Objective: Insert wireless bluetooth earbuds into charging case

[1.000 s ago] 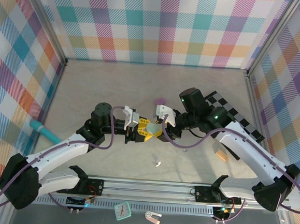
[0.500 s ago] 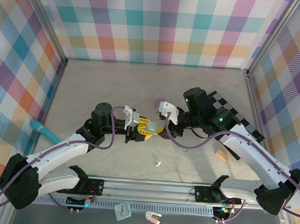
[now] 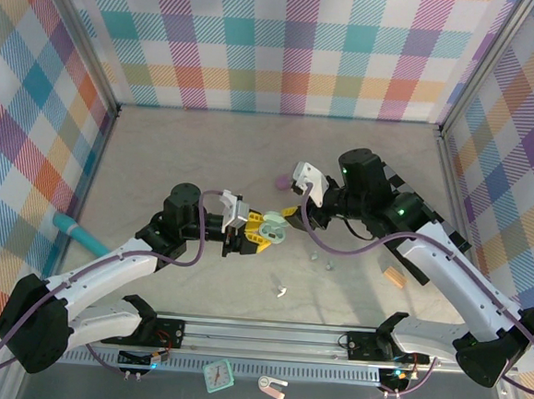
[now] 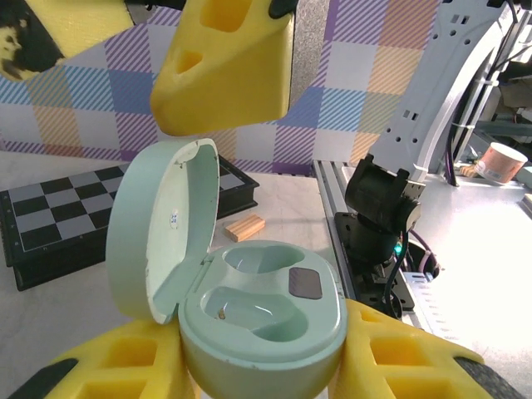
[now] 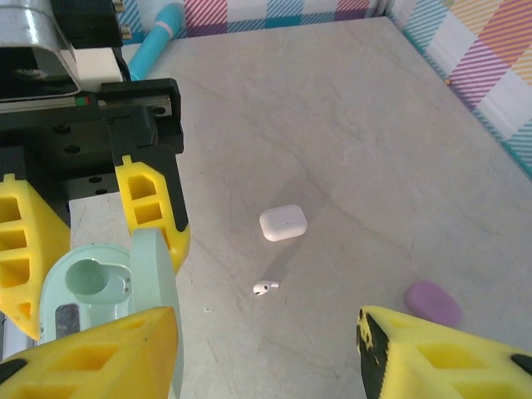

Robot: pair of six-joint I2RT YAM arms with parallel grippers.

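A mint green charging case (image 4: 266, 320) sits between the yellow fingers of my left gripper (image 4: 262, 370), which is shut on its base. Its lid (image 4: 162, 224) stands open and both wells are empty. From above, the case (image 3: 271, 226) is held over mid-table by the left gripper (image 3: 253, 232). My right gripper (image 3: 291, 218) hovers just right of it, open, with nothing between its fingers (image 5: 266, 349). A white earbud (image 5: 264, 288) lies on the table ahead of the right gripper. Another white earbud (image 3: 281, 293) lies nearer the arm bases. Two tiny pale buds (image 3: 313, 256) lie right of the case.
A closed white case (image 5: 283, 223) and a purple case (image 5: 432, 303) rest on the table; the purple case (image 3: 283, 180) is behind the grippers. A wooden block (image 3: 393, 276) and a checkerboard (image 3: 419, 210) lie at the right, and a teal tube (image 3: 75, 232) at the left wall.
The right gripper has drawn back up and to the right, away from the case, and its jaws have opened a little. The left gripper still holds the case in the same place.
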